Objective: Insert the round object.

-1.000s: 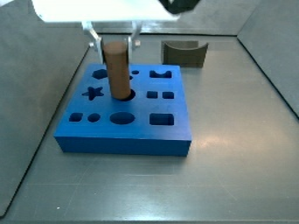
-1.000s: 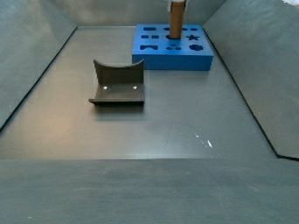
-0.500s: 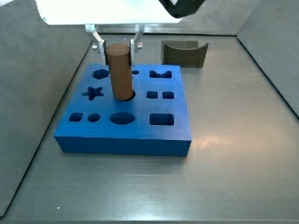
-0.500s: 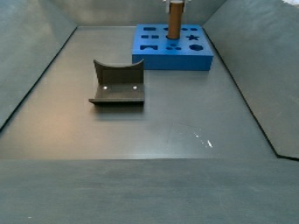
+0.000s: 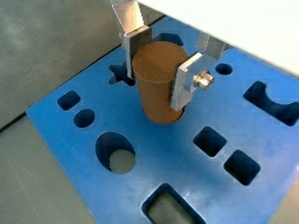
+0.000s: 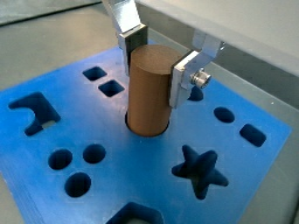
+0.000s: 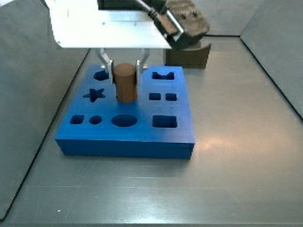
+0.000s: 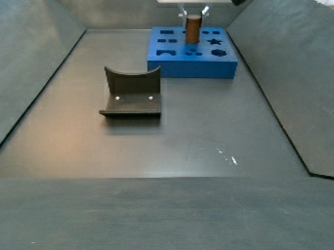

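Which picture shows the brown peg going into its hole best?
A wrist view: the round object fills it, standing in the blue block's hole between the end effector's fingers. Both side views show it smaller and farther off.

Gripper (image 5: 162, 59): flat silver fingers (image 6: 184, 76) w/ dark pads, screw; white housing.

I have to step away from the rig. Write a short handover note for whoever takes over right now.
Pincer: above the blue block, its fingers flanking the top of the peg; whether it is still clamped cannot be told.
Peg: upright, its lower end in a round hole of the block.
Grey notched block: on the floor, apart from the blue block.
Done: peg entered.
Left: confirm it is fully seated, release, lift the pincer clear.
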Controlling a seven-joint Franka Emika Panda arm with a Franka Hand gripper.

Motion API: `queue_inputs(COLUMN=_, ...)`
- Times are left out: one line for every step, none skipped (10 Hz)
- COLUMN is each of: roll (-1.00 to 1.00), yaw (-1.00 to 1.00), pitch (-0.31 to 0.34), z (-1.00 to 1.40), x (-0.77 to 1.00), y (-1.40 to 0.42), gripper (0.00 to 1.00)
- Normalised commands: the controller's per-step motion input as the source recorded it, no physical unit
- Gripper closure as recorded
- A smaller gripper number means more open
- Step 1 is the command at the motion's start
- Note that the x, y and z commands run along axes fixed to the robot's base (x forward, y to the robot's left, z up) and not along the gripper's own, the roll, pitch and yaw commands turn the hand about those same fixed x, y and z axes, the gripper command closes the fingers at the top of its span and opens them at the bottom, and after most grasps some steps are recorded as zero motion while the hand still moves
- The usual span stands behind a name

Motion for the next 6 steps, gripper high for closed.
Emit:
queue_inputs(roll=0.00, yaw=0.00, pitch=0.000, z=-0.15, x=-0.05, y=0.00, gripper=1.00)
queue_inputs(roll=-0.02, yaw=0.00, pitch=-0.059, z=-0.25, x=-0.09, y=0.01, gripper=1.00)
queue_inputs(roll=-0.05, yaw=0.00, pitch=-0.100, z=-0.38, x=-0.15, y=0.02, gripper=1.00)
queue_inputs(roll=-0.24, yaw=0.00, pitch=-0.104, z=-0.33, x=-0.02, y=0.07, gripper=1.00)
queue_inputs(roll=-0.07, yaw=0.00, pitch=0.000, z=-0.07, x=0.03, y=0.00, gripper=1.00)
queue_inputs(roll=0.00, yaw=0.00, pitch=0.000, z=0.00, x=0.00, y=0.00, gripper=1.00)
